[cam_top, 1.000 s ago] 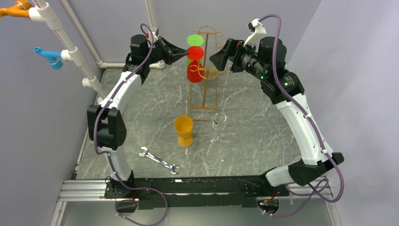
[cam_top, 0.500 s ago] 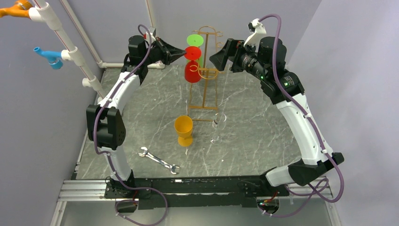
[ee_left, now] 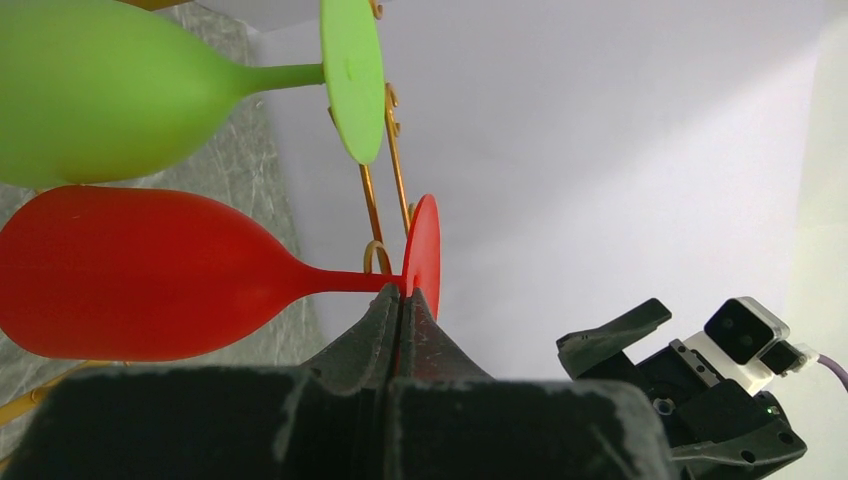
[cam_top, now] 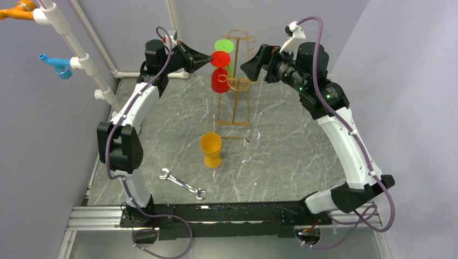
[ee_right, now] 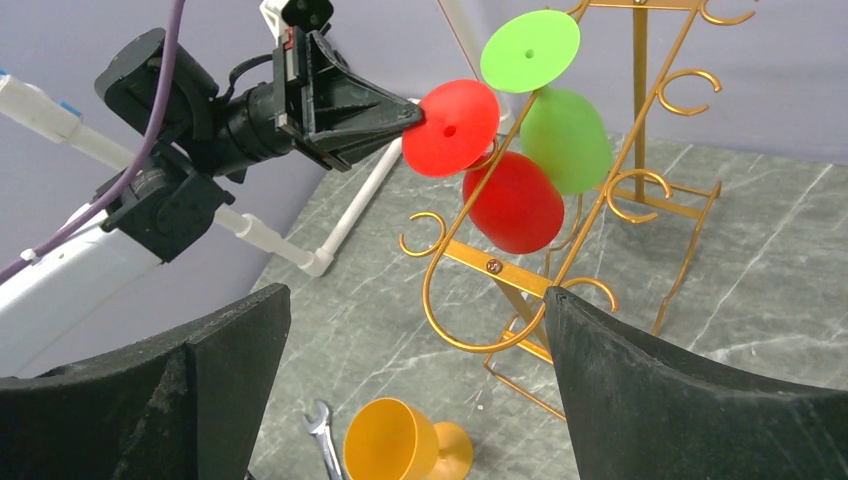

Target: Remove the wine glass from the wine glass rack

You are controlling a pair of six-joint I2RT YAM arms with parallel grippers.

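My left gripper (cam_top: 208,55) pinches the red plastic wine glass (cam_top: 220,80) by its foot, not yet off the twelve-o'clock gold wire rack (cam_top: 234,102); right gripper (cam_top: 249,66) spread wide.

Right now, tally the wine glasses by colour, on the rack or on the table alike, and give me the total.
green wine glass: 1
red wine glass: 1
orange wine glass: 1
clear wine glass: 1
Total: 4
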